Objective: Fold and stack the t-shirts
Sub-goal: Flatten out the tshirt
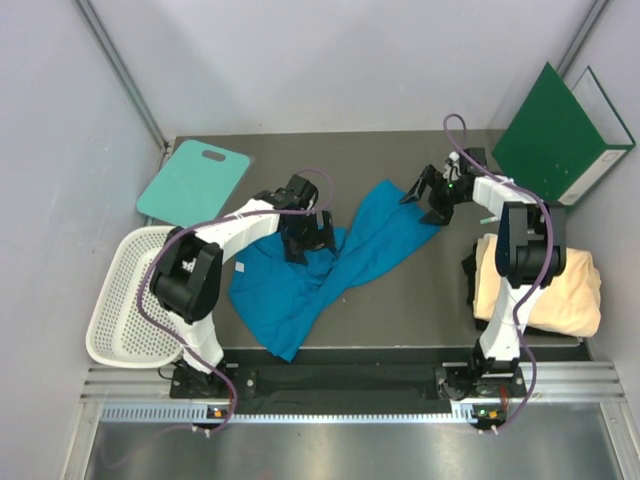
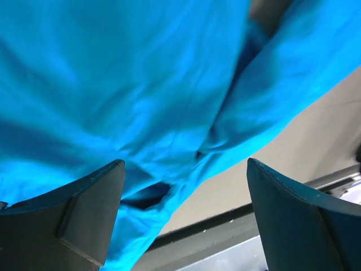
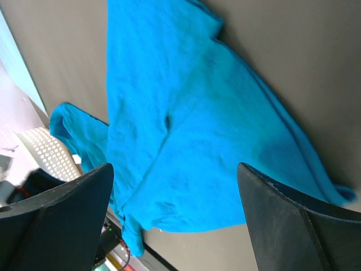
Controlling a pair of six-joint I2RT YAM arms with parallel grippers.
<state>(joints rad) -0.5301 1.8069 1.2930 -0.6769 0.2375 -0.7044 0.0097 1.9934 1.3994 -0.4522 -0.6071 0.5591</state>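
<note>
Blue shirt (image 1: 290,300) lies crumpled on the tabletop (image 1: 420,300), not yet folded. My left end effector (image 1: 310,245) hovers wide over it. Yours?

Right end effector (image 1: 425,195) is wide too, by its far corner. Cream shirt (image 1: 570,290) sits folded beyond. I'd pinch edges and spread next.

Agreed. Wrist views show both empty; overhead hides that.

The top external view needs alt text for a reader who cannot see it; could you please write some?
A crumpled blue t-shirt lies on the table, with the open left gripper over it and the open right gripper by its far right tip. A folded cream t-shirt sits at the right edge, a white basket at the left.
</note>
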